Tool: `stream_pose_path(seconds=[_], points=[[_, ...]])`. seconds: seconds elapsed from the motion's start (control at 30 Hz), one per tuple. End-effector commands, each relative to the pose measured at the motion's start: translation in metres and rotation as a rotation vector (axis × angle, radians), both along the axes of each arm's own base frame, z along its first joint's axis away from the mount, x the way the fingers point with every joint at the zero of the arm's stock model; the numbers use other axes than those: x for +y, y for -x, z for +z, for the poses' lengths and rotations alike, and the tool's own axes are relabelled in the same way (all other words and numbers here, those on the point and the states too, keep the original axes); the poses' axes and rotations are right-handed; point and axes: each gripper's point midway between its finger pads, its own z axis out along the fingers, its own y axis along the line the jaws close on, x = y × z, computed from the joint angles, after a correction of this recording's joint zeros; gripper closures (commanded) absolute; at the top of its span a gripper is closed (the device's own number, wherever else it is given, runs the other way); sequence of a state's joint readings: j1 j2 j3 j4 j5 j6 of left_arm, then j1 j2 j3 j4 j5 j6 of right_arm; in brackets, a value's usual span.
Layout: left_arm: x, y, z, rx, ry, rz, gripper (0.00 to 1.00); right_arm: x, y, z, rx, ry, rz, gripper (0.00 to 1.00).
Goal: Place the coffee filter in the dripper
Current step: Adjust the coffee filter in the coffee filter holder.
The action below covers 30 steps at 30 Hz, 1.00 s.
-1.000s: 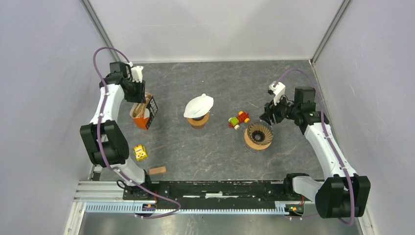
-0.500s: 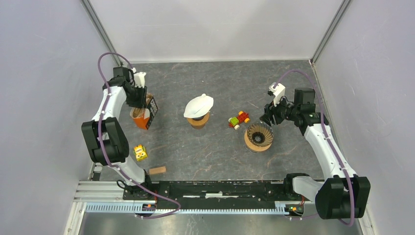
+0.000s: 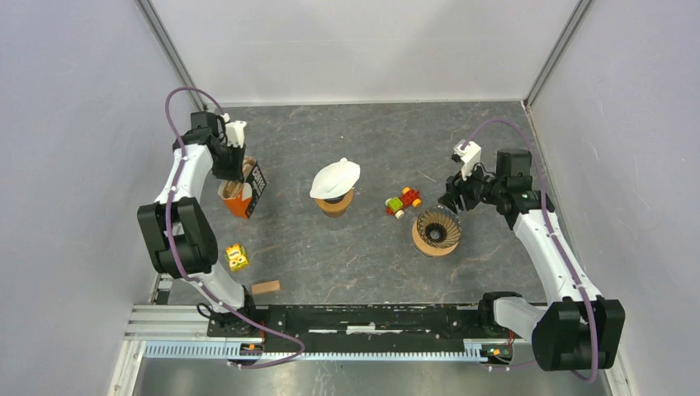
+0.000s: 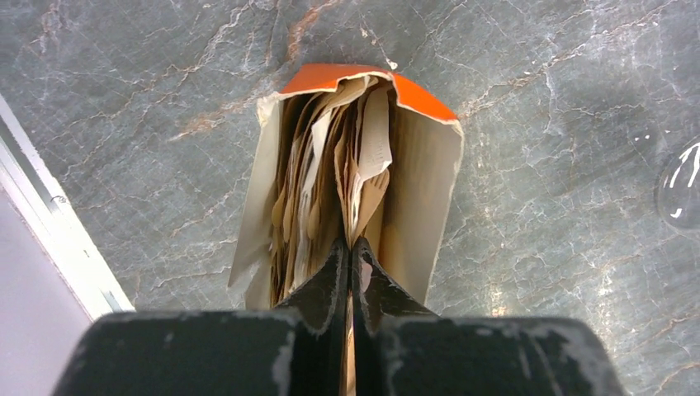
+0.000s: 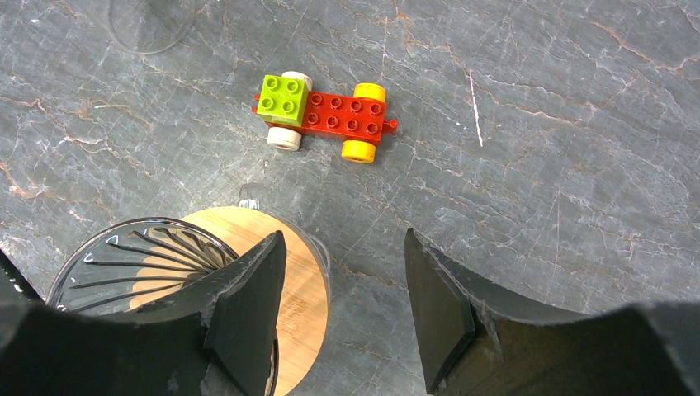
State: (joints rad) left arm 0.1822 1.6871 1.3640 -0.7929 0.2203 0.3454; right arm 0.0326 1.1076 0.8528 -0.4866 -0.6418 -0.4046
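Left fingers (image 4: 326,285) pinching one filter (image 4: 360,198), one empty dripper (image 3: 436,229), one toy car (image 3: 403,201)

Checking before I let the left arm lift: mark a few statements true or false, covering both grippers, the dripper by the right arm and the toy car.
1. The left gripper is shut on a coffee filter in the orange pack. True.
2. The right gripper clamps the dripper. False: its jaws stand open near the rim.
3. The dripper holds a filter. False: it is empty.
4. The toy car lies apart from the dripper. True.
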Motion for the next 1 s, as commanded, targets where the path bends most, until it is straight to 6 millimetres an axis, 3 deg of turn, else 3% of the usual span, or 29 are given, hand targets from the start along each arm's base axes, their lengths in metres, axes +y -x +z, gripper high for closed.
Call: stream_pose_path(seconds=[0.0, 0.13, 0.33, 0.53, 0.67, 0.83, 0.97], points=[[-0.001, -0.008, 0.049, -0.118, -0.01, -0.035, 0.98, -0.002, 0.0, 0.004, -0.024, 0.001, -0.012, 0.38], [-0.002, -0.009, 0.064, -0.139, -0.009, -0.038, 0.98, -0.002, 0.0, 0.003, -0.024, 0.002, -0.011, 0.39], [-0.001, -0.006, 0.067, -0.136, -0.019, -0.042, 0.96, -0.002, 0.0, 0.003, -0.026, 0.005, -0.014, 0.39], [0.001, -0.002, 0.071, -0.139, -0.035, -0.042, 0.7, -0.002, 0.0, 0.001, -0.024, 0.004, -0.015, 0.38], [0.001, 0.003, 0.078, -0.142, -0.037, -0.044, 0.57, -0.002, 0.001, 0.0, -0.023, 0.004, -0.014, 0.38], [0.0, 0.015, 0.085, -0.146, -0.054, -0.064, 0.56, -0.002, 0.001, 0.0, -0.022, 0.003, -0.013, 0.38], [0.005, 0.021, 0.072, -0.106, -0.086, -0.077, 0.64, -0.001, 0.0, -0.001, -0.022, 0.001, -0.01, 0.38]])
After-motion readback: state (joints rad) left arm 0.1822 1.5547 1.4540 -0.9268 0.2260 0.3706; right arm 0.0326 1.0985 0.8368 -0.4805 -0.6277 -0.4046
